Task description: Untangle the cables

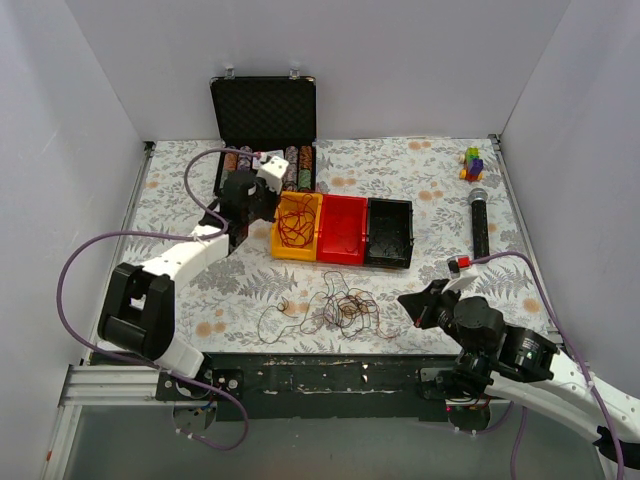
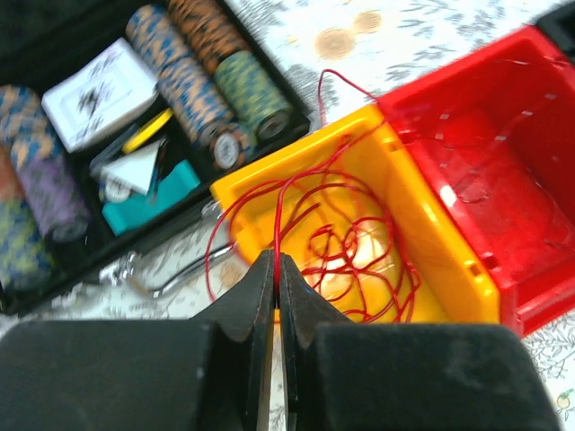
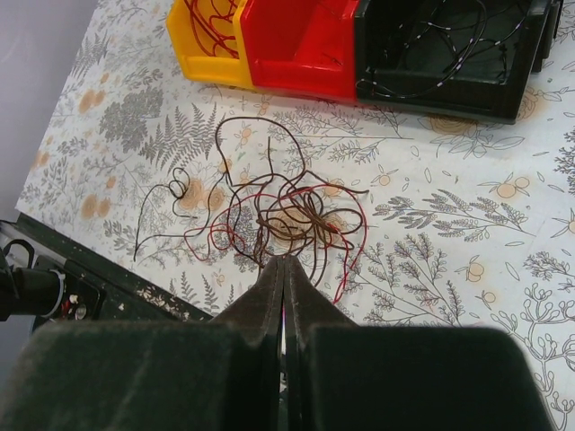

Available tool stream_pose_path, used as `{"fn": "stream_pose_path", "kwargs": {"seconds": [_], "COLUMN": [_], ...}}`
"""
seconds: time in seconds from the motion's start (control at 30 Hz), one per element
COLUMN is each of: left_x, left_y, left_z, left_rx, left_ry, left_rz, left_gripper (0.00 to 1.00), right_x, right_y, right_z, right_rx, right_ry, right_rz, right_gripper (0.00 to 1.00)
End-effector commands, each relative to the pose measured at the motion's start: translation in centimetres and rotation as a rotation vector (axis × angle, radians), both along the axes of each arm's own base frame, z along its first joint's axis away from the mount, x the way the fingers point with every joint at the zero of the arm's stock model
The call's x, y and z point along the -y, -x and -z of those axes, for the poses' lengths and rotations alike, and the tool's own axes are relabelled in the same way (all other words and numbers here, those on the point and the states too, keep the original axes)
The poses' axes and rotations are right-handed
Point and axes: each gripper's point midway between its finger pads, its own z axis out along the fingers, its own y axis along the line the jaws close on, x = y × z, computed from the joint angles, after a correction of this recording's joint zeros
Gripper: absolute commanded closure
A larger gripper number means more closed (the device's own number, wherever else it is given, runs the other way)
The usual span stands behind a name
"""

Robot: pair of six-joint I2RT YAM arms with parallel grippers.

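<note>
Top external view: cables (image 1: 345,312) lie in a loose nest at lower centre, below the yellow bin (image 1: 290,252). Left wrist view: left gripper (image 2: 277,262) pinches a red wire (image 2: 277,220) rising from that bin at centre. Right wrist view: right gripper (image 3: 283,262), fingers pressed together, sits at the nest's lower edge.

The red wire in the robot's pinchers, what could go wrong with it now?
The left gripper is shut on a red wire whose loops lie in the yellow bin. Pulling could drag or tip the bin. One loop hangs over its rim and might snag.
</note>
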Motion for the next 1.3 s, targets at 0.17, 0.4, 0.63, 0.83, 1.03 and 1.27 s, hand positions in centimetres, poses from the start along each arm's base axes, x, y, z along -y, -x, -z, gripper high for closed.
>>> {"fn": "stream_pose_path", "kwargs": {"seconds": [0.17, 0.4, 0.63, 0.83, 1.03, 1.27], "left_x": [-4.5, -3.3, -4.6, -3.9, -4.3, -2.1], "left_y": [0.0, 1.3, 3.0, 5.3, 4.5, 4.8], "left_z": [0.3, -0.6, -2.5, -3.8, -2.8, -0.4], "left_rx": [-0.196, -0.147, 0.021, 0.109, 0.096, 0.089], "left_ry": [0.287, 0.230, 0.086, 0.027, -0.069, -0.285], "left_rz": [-0.261, -0.130, -0.071, 0.059, 0.067, 0.221], "left_gripper": [1.00, 1.00, 1.00, 1.00, 1.00, 1.00], "right_x": [-0.4, -0.6, -0.8, -0.8, -0.6, -0.4], "right_y": [-0.1, -0.2, -0.1, -0.1, -0.1, -0.2], "right_z": [-0.2, -0.4, -0.2, -0.4, -1.0, -1.0], "right_rx": [-0.005, -0.004, -0.007, -0.005, 0.002, 0.000], "right_ry": [-0.018, -0.018, -0.026, -0.035, -0.040, -0.040], "right_rz": [0.005, 0.003, -0.008, -0.008, -0.002, 0.010], "right_gripper": [0.99, 0.99, 0.99, 0.99, 0.99, 0.99]}}
